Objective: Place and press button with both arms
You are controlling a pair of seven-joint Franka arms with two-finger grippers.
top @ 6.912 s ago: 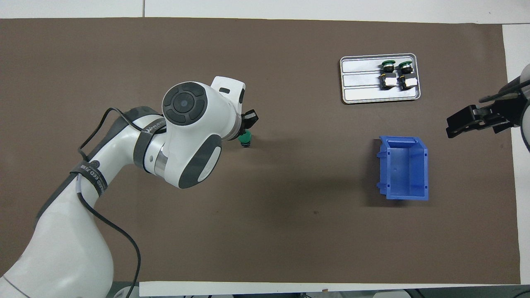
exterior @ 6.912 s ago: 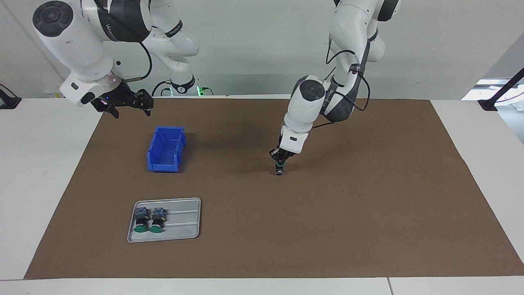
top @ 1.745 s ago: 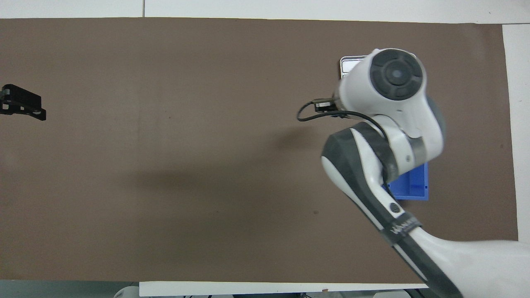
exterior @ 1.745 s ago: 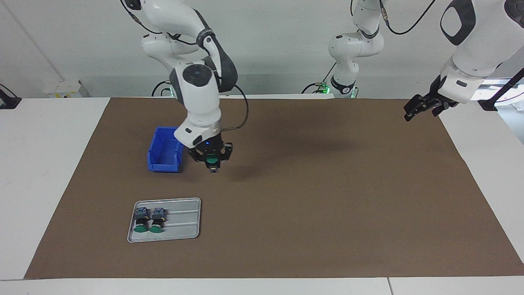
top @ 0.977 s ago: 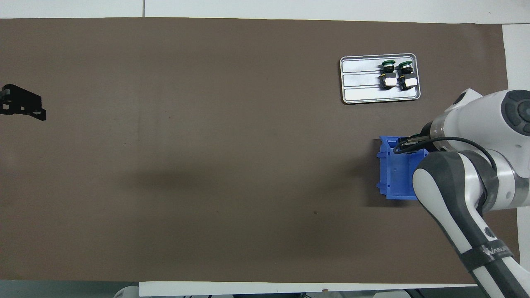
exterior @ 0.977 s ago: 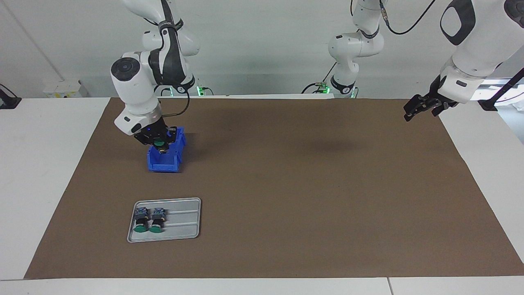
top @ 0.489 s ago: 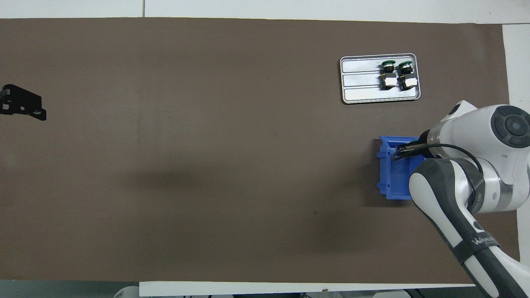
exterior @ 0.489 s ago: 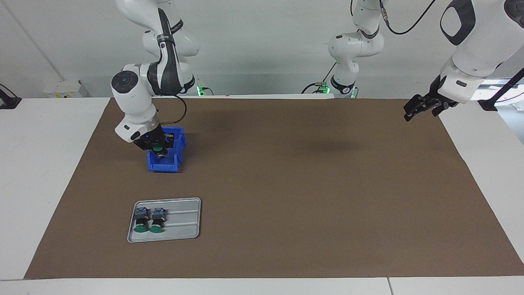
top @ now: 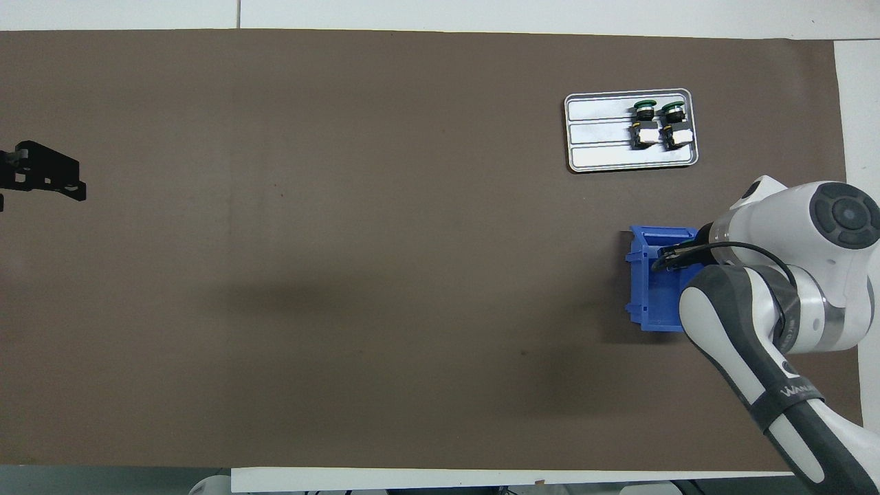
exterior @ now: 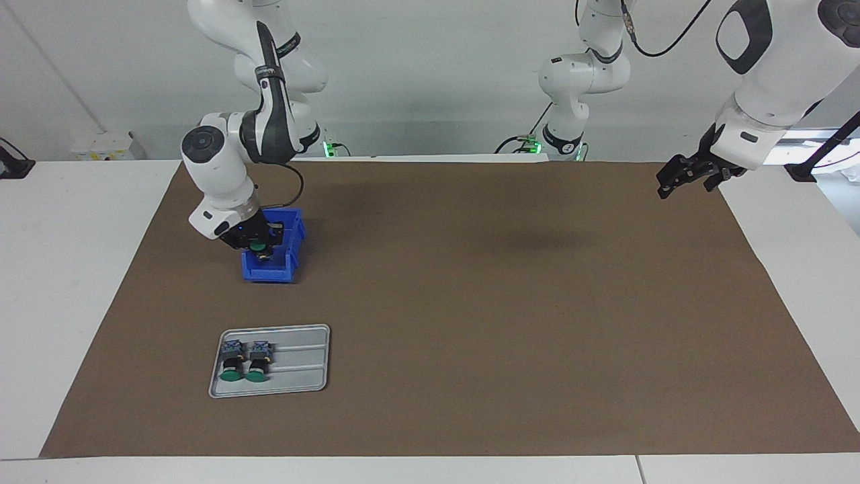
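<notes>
My right gripper (exterior: 259, 250) is shut on the button (exterior: 258, 246), whose green cap shows between the fingers. It holds the button low inside the open top of the blue bin (exterior: 279, 266), at the end of the bin farther from the robots. In the overhead view my right arm covers the gripper and the button, and only part of the bin (top: 650, 292) shows. My left gripper (exterior: 674, 181) is open and empty, and waits in the air over the mat's corner at the left arm's end; it also shows in the overhead view (top: 48, 180).
A grey metal tray (exterior: 302, 376) lies farther from the robots than the bin, and holds two identical green-capped switches (exterior: 232, 361) (exterior: 257, 361) side by side. It shows in the overhead view (top: 605, 148) too. A brown mat (exterior: 504, 302) covers the table.
My right gripper carried the button from over the mat to the blue bin and lowered it into the bin's mouth. My left gripper opened and moved up and far to the left.
</notes>
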